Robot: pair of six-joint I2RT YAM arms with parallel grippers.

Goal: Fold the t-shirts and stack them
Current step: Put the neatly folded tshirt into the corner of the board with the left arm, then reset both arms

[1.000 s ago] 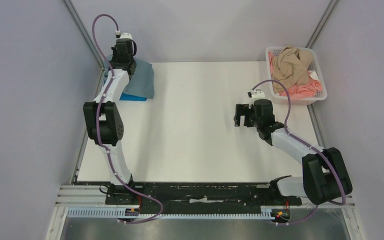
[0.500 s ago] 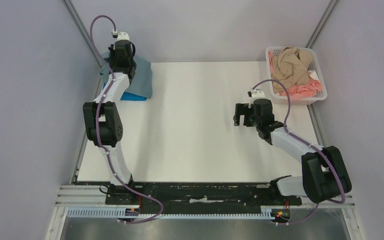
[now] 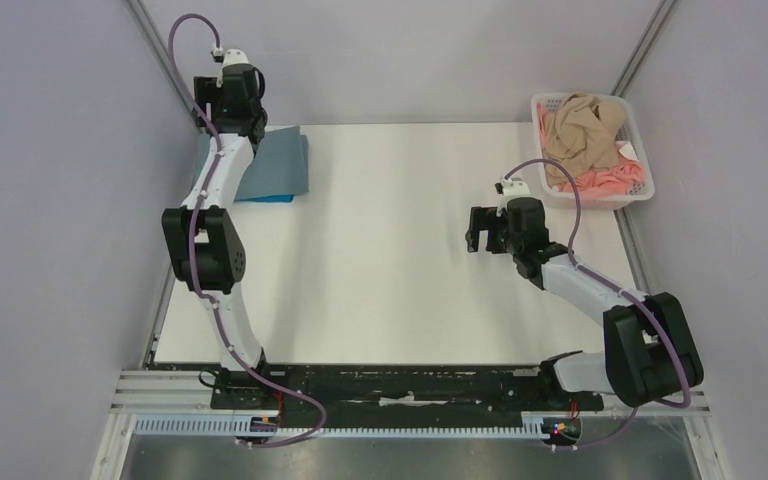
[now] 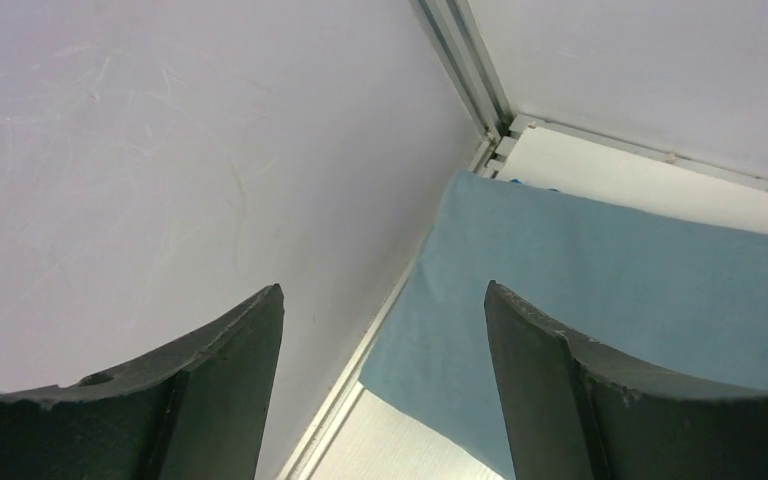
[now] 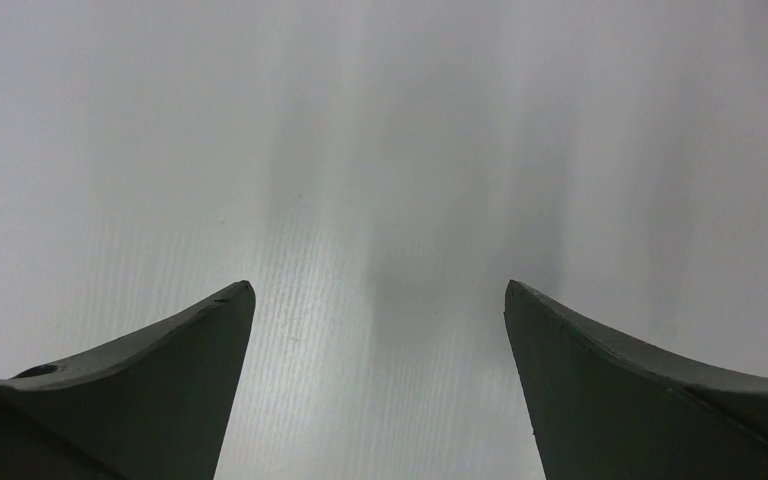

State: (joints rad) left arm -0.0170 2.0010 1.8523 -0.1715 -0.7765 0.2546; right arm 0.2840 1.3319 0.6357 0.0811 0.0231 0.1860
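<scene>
A folded grey-blue t-shirt [image 3: 278, 165] lies flat at the table's back left corner, on top of a bright blue t-shirt [image 3: 266, 198] of which only an edge shows. My left gripper [image 3: 222, 118] hovers over that corner, open and holding nothing. In the left wrist view the grey-blue t-shirt [image 4: 620, 290] lies below and right of the open left gripper [image 4: 383, 300]. A tan t-shirt [image 3: 582, 125] and a pink t-shirt [image 3: 608, 180] are crumpled in the white basket [image 3: 640, 130]. My right gripper [image 3: 478, 232] stands open over bare table, with nothing between its fingers [image 5: 160, 360].
The basket stands at the back right corner. Grey walls enclose the table on the left, back and right, and a metal frame post [image 4: 465, 60] runs down the back left corner. The white table [image 3: 390, 260] spreads between the two arms.
My left gripper has opened and let go of the grey-blue t-shirt, which has settled flat on the stack. The gripper has drawn up and back toward the corner. The right arm has not moved.
</scene>
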